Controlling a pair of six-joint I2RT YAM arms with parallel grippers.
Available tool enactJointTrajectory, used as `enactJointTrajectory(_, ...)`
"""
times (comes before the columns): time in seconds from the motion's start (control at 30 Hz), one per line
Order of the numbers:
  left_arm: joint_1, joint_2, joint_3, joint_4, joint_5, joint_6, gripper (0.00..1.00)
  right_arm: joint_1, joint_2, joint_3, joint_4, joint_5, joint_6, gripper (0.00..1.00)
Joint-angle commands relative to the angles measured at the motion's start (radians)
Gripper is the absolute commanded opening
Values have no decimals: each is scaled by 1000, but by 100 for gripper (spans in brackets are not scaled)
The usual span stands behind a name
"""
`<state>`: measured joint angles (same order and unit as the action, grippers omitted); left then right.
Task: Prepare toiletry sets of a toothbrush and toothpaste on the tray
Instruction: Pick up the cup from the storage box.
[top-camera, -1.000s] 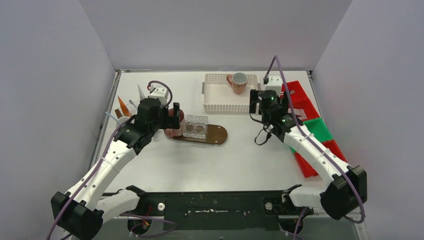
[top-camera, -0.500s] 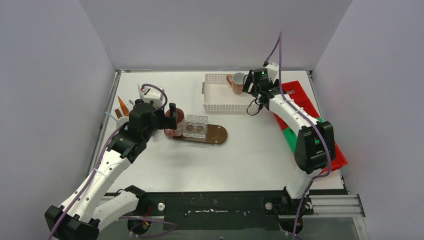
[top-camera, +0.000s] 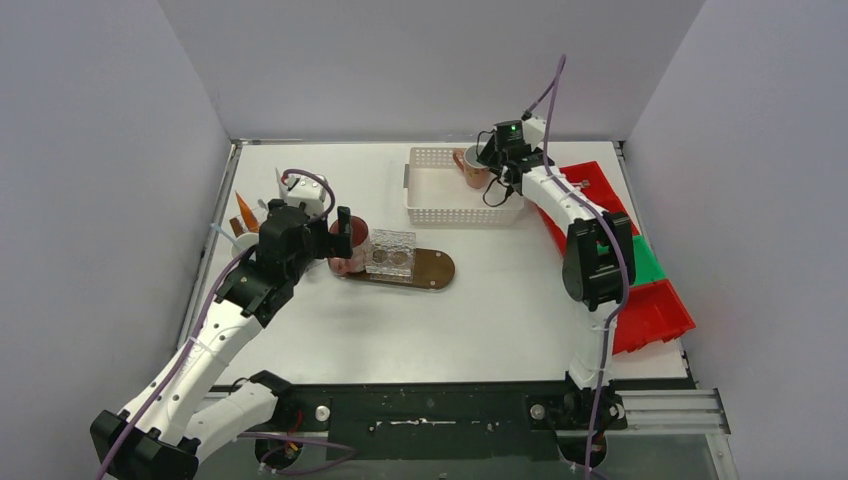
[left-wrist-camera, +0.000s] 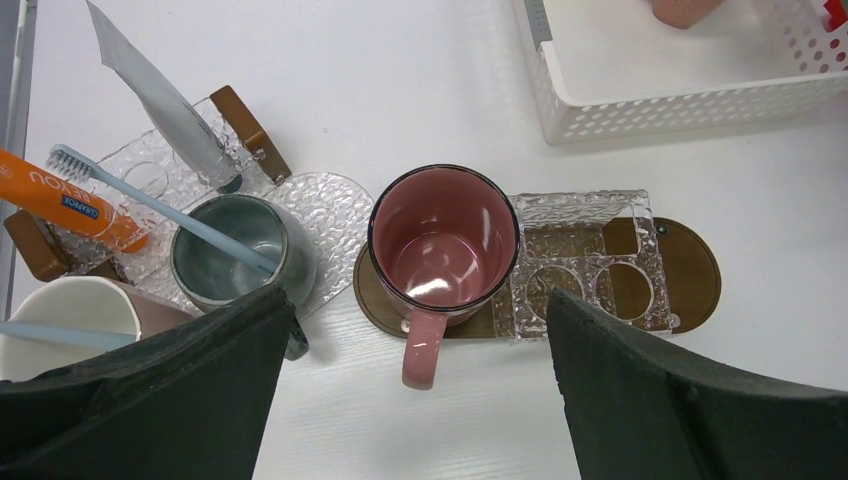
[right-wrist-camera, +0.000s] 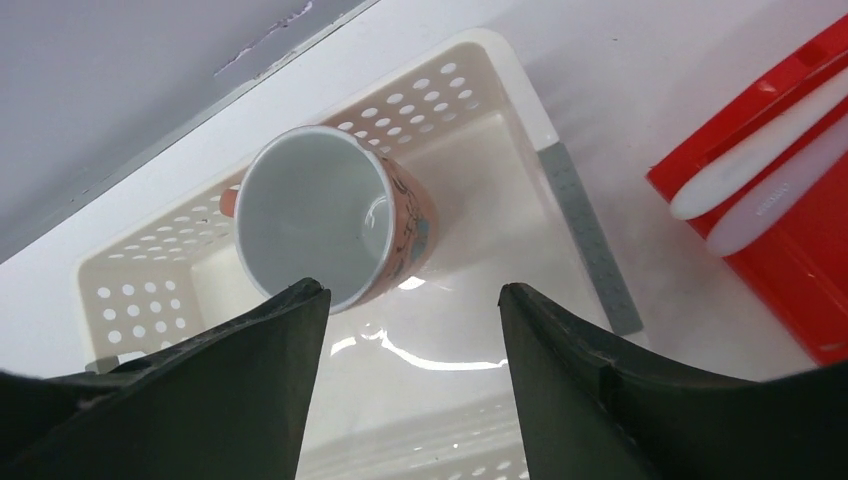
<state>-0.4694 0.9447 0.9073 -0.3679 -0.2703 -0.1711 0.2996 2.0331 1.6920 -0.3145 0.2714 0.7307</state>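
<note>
- Over the far right of the white counter (top-camera: 400, 320), my right fingers (right-wrist-camera: 410, 295) hang above a white perforated plastic basket (right-wrist-camera: 130, 270). A pinkish ceramic mug with a white inside (right-wrist-camera: 320, 215) stands by the basket's far side.
- These fingers are parted and grip nothing. One tip overlaps the near rim of the pinkish mug in the wrist view, and the other is over bare basket floor. I cannot tell whether the first tip touches the rim.
- Just right of the basket, a red plastic bin (right-wrist-camera: 790, 250) holds slim white tubes (right-wrist-camera: 750, 165).
- On the left of the counter, my left fingers (left-wrist-camera: 415, 300) are spread wide and empty above a maroon ceramic mug (left-wrist-camera: 443, 250).
- The maroon mug stands upright on an oval wooden tray with a clear glass holder (left-wrist-camera: 690, 270). It is empty, and so are the holder's round slots.
- Further left, a dark green ceramic mug (left-wrist-camera: 235, 265) already has a pale blue toothbrush (left-wrist-camera: 120, 185) leaning in it. An orange tube (left-wrist-camera: 70, 195) and a silvery tapered tube (left-wrist-camera: 160, 100) stand in a second clear holder behind it.
- A white ceramic mug (left-wrist-camera: 70, 315) sits at the near left edge of that view.
- I judge the step in hand to be fetching the pinkish mug from the basket, with the maroon set not yet filled.
- Next, my right fingers should settle with the mug wall between them and close firmly before lifting clear of the basket rim.
- The glazed wall looks slippery, so a shallow pinch could let the mug twist.
</note>
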Motion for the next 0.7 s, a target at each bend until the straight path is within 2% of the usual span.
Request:
enactJointTrajectory(0.0,5,-13,0,56,-17,17,97,-12,62,89,40,-36,58,64)
enactJointTrajectory(0.33,9,-5,-4,57,-9,19,95,-34,170,150,37,-92,63,55)
enactJointTrajectory(0.47,11,-4,-4,59,-7,19,95,-42,169,143,40,-112,48,39)
enactJointTrajectory(0.67,15,-5,-8,62,-10,20,94,-51,134,124,53,-135,23,7)
